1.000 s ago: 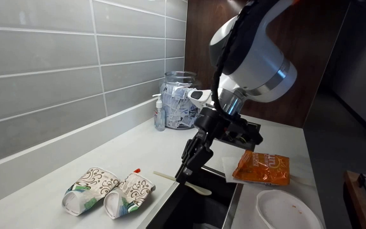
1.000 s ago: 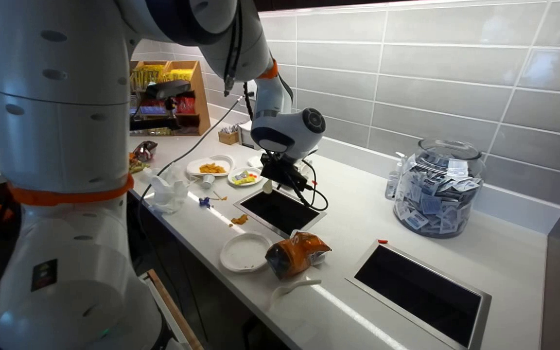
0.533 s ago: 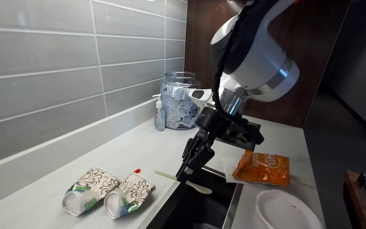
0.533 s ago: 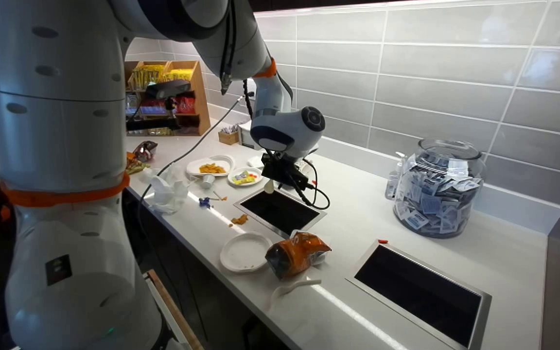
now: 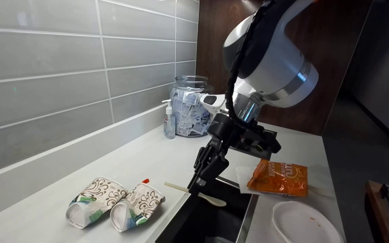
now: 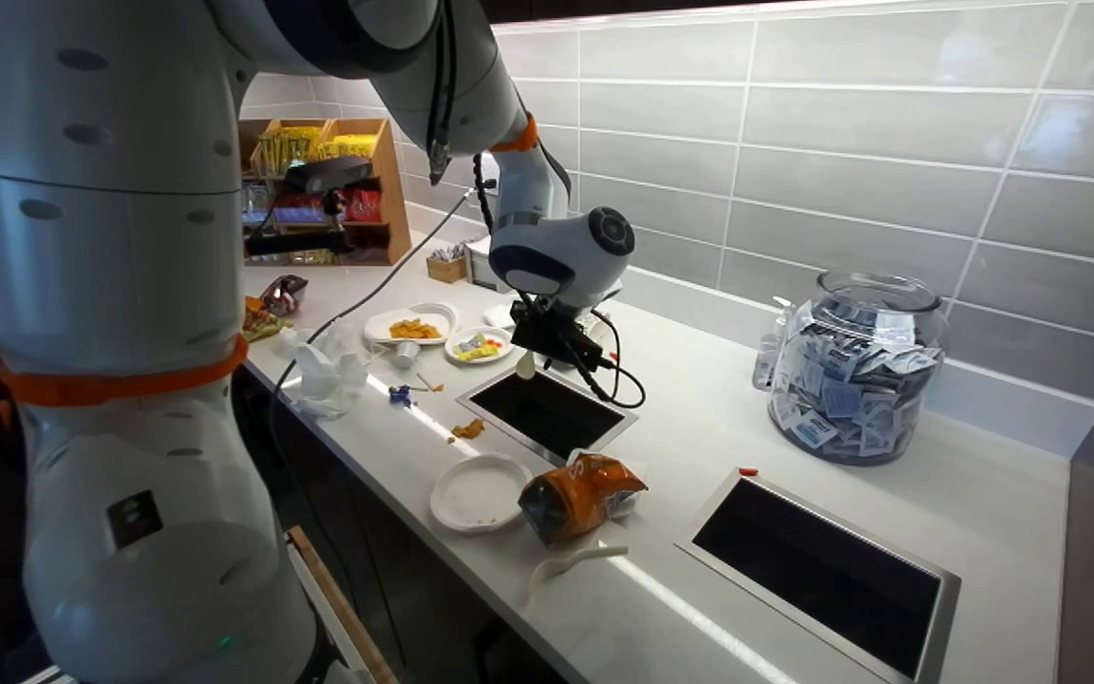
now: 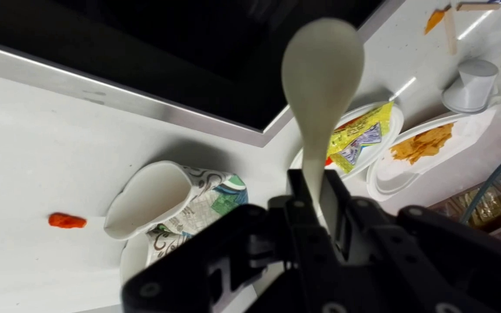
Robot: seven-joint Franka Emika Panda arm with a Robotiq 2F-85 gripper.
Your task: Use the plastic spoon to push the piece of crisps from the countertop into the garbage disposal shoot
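Jaws clamp the plastic spoon (image 7: 322,71) over the garbage chute (image 6: 547,415). Orange crisps (image 6: 468,429) lie beside it on the worktop (image 6: 699,389), the push apparently undone.

Spoon handle (image 7: 315,165) partly hidden by end effector (image 7: 313,180)

It looked to us like a snack kitchen or break room; whether in an office, we could not tell. We saw a long pale counter (image 6: 699,380) against a tiled wall (image 6: 851,171), with metal-rimmed openings (image 6: 539,416) let into it. On it stood a big jar (image 6: 933,328) of sachets (image 6: 841,399), a pump bottle (image 5: 170,125) and a rack (image 6: 395,199) of bright packets (image 6: 349,145), while paper cups (image 5: 101,194), plates (image 6: 479,494) and an orange chip bag (image 5: 280,180) lay about.
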